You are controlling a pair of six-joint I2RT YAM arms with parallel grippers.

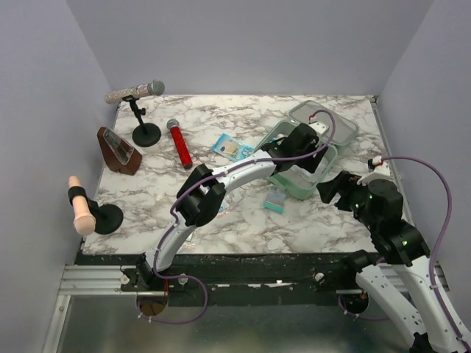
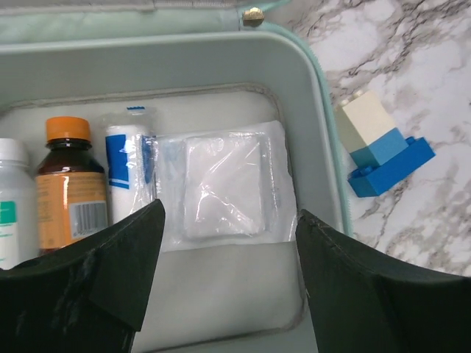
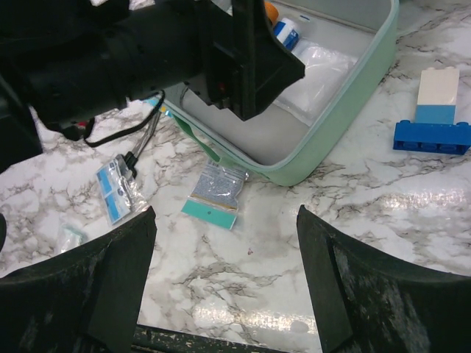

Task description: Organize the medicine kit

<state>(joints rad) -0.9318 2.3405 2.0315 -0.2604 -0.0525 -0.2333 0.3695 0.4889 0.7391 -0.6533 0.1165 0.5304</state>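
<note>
The mint-green medicine kit [image 1: 293, 189] lies open at the right centre of the table, its lid [image 1: 327, 118] folded back. In the left wrist view the kit [image 2: 324, 125] holds a clear gauze packet [image 2: 221, 187], a wrapped bandage roll [image 2: 126, 165], a brown bottle with an orange cap [image 2: 70, 195] and a white bottle [image 2: 11, 202]. My left gripper [image 2: 229, 217] hangs open and empty over the gauze, inside the kit [image 1: 309, 163]. My right gripper [image 3: 226, 220] is open and empty above the marble just in front of the kit [image 3: 346, 110].
A packet with a teal header [image 3: 215, 195] lies by the kit's near wall, and a blue-printed clear packet [image 3: 115, 193] lies left of it. Another blue packet [image 1: 234, 149] lies behind. Stacked toy bricks [image 3: 434, 118] stand right of the kit. A red microphone [image 1: 179, 143] and stands are at the left.
</note>
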